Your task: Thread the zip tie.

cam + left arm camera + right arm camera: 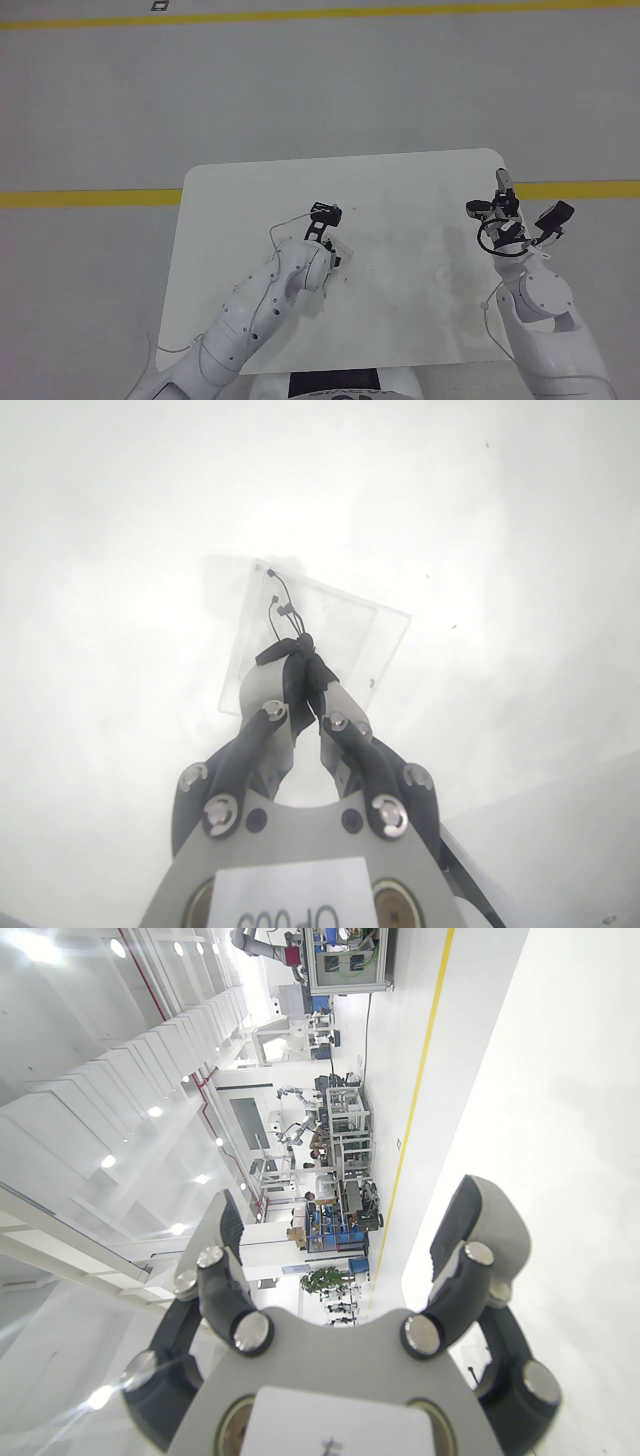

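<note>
Where the zip ties (pixel 281 609) sit: centre frame, fanning above a clear tray (pixel 385 635) on the surface (pixel 400 300).
Left gripper (pixel 302 665): fingers clamped on them, likely to present one.
Right gripper (pixel 347 1193): fingers apart, seemingly free for threading.

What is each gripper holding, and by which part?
Left gripper pinches thin black zip ties by their tail ends; right gripper is open, empty.
</note>
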Controlling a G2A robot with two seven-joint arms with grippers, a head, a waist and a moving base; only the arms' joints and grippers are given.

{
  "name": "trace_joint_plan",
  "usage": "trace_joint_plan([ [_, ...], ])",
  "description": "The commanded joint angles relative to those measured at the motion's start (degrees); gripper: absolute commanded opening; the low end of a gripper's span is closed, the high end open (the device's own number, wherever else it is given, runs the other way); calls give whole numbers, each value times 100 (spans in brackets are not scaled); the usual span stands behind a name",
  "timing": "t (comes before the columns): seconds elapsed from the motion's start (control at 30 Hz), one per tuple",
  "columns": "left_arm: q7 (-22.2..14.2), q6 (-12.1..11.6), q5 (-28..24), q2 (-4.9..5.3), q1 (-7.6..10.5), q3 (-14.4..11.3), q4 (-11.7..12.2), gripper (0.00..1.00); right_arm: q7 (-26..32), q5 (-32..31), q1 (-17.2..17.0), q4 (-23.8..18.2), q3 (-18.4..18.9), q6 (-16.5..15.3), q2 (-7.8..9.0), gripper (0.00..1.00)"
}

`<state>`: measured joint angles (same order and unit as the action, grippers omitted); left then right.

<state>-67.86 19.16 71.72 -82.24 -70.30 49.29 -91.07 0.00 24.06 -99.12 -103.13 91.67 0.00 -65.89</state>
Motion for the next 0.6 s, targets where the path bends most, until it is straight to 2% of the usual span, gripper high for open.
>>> trace_joint_plan([
  [0.0,49,-31,52,16,-47,6,-80,0,0,0,0,0,0,0,0,100],
  [0.13,194,-99,124,46,-148,31,-227,0,0,0,0,0,0,0,0,100],
  [0.3,573,-235,139,77,-230,97,-339,0,0,0,0,0,0,0,0,100],
  [0.43,699,-332,107,80,-182,106,-247,0,0,0,0,0,0,0,0,100],
  [0.57,720,-336,-2,56,-48,75,1,0,0,0,0,0,0,0,0,100],
])
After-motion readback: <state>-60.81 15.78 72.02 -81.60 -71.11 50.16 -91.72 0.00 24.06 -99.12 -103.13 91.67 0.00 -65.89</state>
